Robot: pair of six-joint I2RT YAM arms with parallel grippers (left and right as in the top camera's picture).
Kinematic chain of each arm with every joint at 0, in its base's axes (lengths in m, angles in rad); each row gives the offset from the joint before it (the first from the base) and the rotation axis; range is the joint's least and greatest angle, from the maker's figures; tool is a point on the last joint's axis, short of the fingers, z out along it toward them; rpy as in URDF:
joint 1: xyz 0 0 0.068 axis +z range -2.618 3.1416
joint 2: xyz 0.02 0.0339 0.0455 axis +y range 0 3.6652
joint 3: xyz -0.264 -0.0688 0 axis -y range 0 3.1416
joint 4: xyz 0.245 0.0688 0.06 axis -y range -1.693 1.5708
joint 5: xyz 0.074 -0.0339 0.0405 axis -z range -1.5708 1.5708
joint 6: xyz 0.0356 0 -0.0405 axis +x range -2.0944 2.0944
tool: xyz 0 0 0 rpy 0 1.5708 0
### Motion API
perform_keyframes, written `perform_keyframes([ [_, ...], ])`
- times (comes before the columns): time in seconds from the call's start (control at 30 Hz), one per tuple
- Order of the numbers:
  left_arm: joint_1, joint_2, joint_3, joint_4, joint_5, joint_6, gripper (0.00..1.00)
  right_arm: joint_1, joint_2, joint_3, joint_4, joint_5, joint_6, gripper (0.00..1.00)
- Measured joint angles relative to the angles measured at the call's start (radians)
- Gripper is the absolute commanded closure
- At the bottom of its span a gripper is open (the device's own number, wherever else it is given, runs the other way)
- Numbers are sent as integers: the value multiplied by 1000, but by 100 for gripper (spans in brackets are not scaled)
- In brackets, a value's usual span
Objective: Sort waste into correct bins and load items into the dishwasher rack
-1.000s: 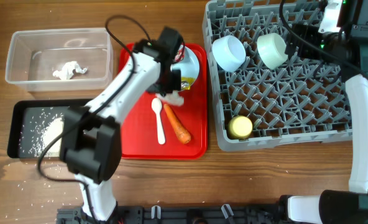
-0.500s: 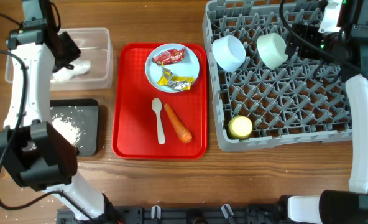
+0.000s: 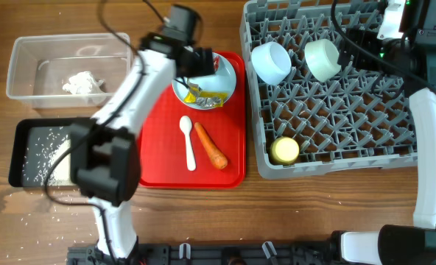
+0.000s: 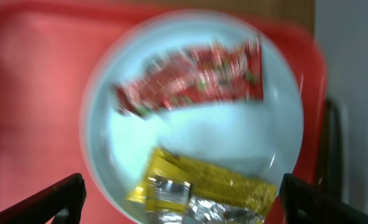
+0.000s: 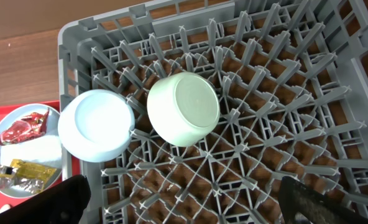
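On the red tray (image 3: 159, 158): pale blue plate (image 4: 196, 134), red wrapper (image 4: 196, 81), yellow wrapper (image 4: 202, 183), white spoon (image 3: 189, 143), orange carrot (image 3: 211, 147). Right of the tray, a grey latticed rack (image 3: 336, 163).
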Motion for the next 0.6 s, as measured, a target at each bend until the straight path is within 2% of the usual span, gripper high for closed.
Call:
perform_keyframes([
  [0.1, -56, 72, 0, -31, 2, 0, 6, 0, 0, 0, 0, 0, 0, 0],
  [0.17, -72, 115, 0, -40, 3, 3, 18, 0, 0, 0, -1, 0, 0, 0],
  [0.2, -74, 131, 0, -48, 2, 5, 31, 0, 0, 0, -3, 0, 0, 0],
  [0.23, -74, 142, 0, -56, 2, 5, 40, 0, 0, 0, -4, 0, 0, 0],
  [0.27, -74, 145, 0, -55, 2, 5, 63, 0, 0, 0, -4, 0, 0, 0],
  [0.37, -74, 145, 0, -55, 2, 0, 90, 0, 0, 0, -5, 0, 0, 0],
  [0.4, -74, 145, 0, -54, 2, 6, 96, 0, 0, 0, -5, 0, 0, 0],
  [0.5, -74, 145, 0, -53, 2, 3, 96, 0, 0, 0, -11, 0, 0, 0],
  [0.6, -70, 134, 66, -181, 3, 3, 96, 0, 0, 0, -12, 0, 0, 0],
])
